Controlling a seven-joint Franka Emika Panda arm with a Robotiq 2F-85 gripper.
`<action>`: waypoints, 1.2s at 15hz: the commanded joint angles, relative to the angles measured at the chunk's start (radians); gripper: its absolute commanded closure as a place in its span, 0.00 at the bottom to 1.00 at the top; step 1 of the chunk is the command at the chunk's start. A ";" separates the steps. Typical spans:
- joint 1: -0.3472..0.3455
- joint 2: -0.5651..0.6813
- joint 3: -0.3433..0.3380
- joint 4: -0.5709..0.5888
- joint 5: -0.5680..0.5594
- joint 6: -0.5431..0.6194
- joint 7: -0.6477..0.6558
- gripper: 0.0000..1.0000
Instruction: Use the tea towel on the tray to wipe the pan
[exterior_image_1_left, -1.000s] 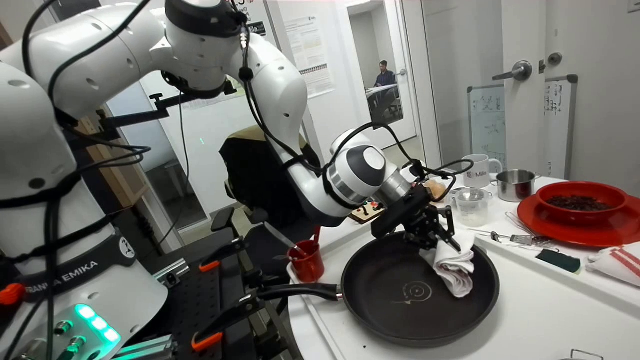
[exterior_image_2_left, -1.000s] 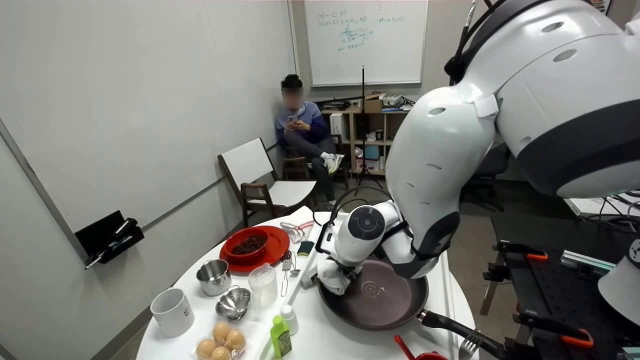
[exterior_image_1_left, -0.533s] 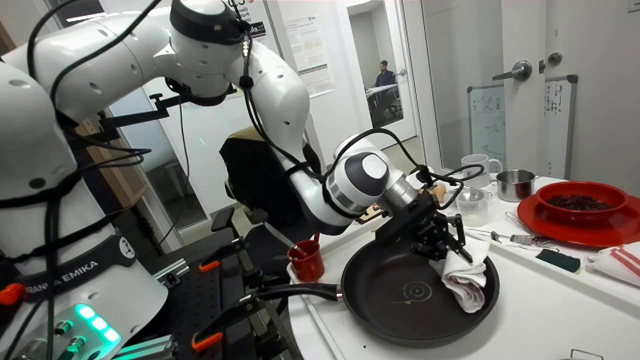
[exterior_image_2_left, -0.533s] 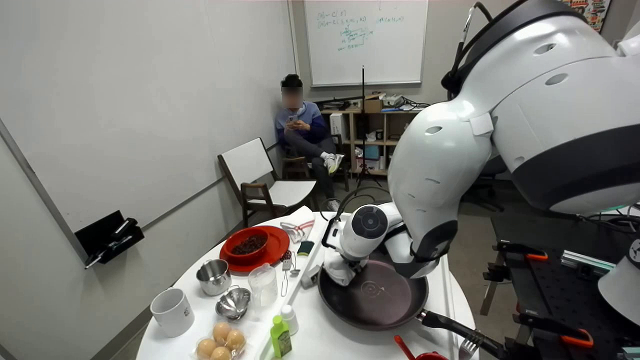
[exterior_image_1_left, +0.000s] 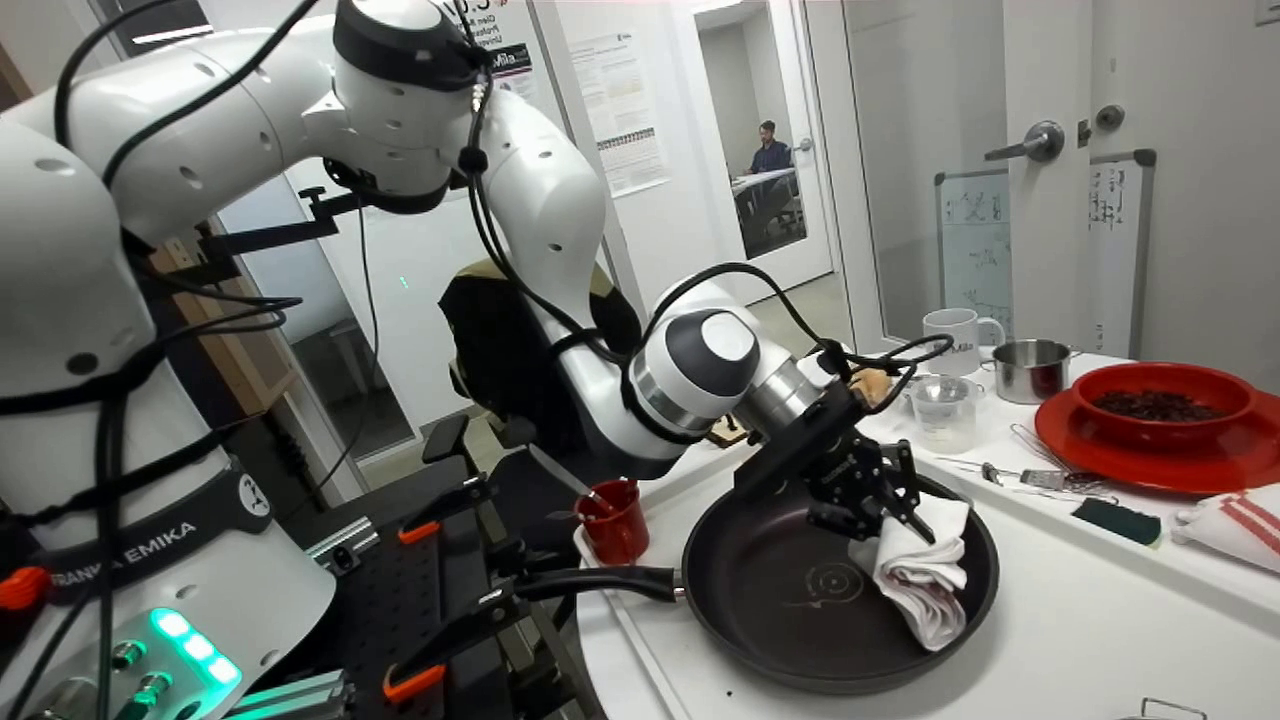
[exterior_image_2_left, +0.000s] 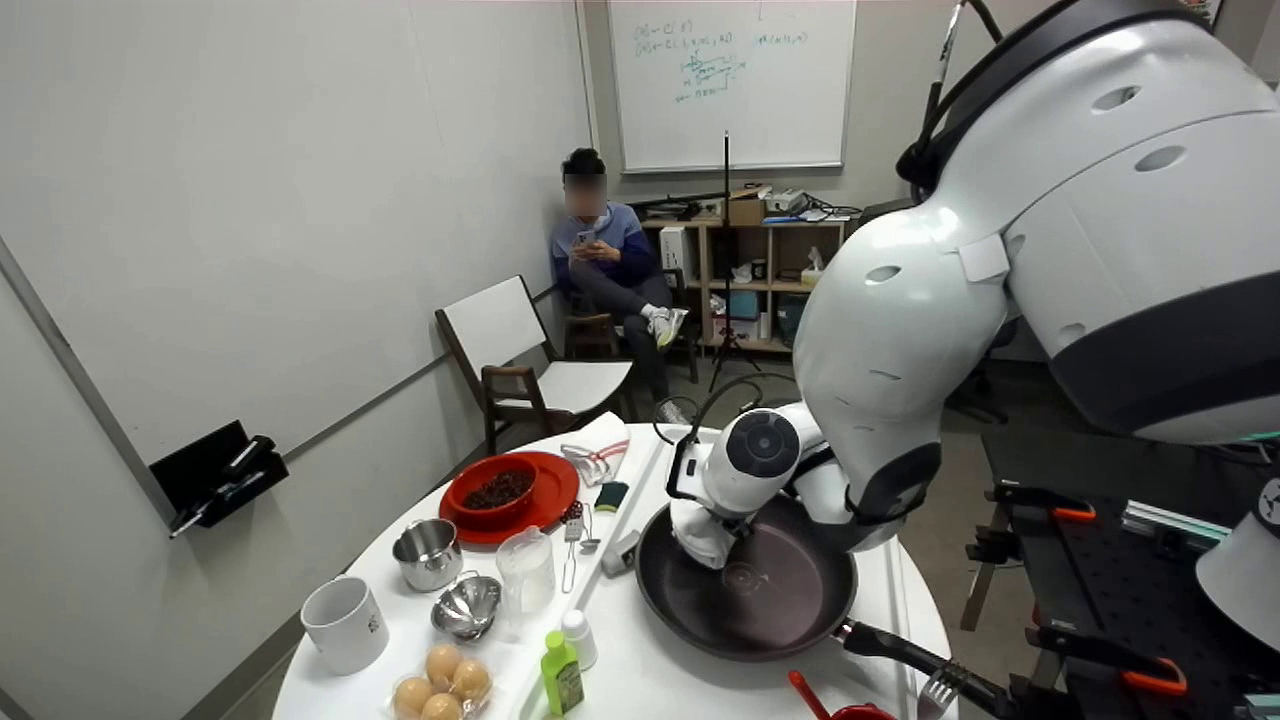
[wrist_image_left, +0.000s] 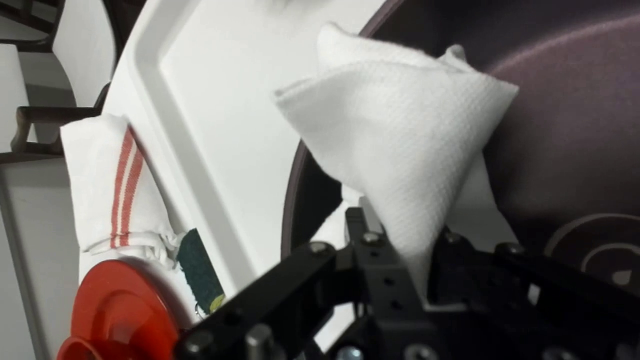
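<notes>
A white folded tea towel (exterior_image_1_left: 925, 585) hangs from my gripper (exterior_image_1_left: 905, 525) inside the dark frying pan (exterior_image_1_left: 790, 610), at the side away from its handle. Its lower folds seem to touch the pan floor. In an exterior view the towel (exterior_image_2_left: 703, 538) shows over the pan (exterior_image_2_left: 770, 600), with the fingers mostly hidden by the wrist. In the wrist view the gripper (wrist_image_left: 400, 232) is shut on the towel (wrist_image_left: 400, 135), pinching it between both fingers near the pan's rim. The pan stands on the white tray (exterior_image_1_left: 645, 645).
The pan handle (exterior_image_1_left: 600, 582) sticks out over the tray edge beside a red mug (exterior_image_1_left: 615, 525). A green bottle (exterior_image_2_left: 562, 675) and a white bottle (exterior_image_2_left: 578, 640) stand near the pan. Beyond the tray are a red-striped towel (wrist_image_left: 120, 185), sponge (wrist_image_left: 199, 267) and red plate (wrist_image_left: 125, 300).
The gripper and towel have slid along the pan's far side, first toward the near rim in an exterior view, then slightly back toward the pan's middle. The grip on the towel is unchanged.
</notes>
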 joint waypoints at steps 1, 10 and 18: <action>0.043 -0.027 -0.016 -0.087 -0.004 0.026 -0.082 0.93; 0.055 -0.096 0.042 -0.181 -0.072 0.006 -0.232 0.92; 0.066 -0.178 0.106 -0.222 -0.112 -0.032 -0.288 0.93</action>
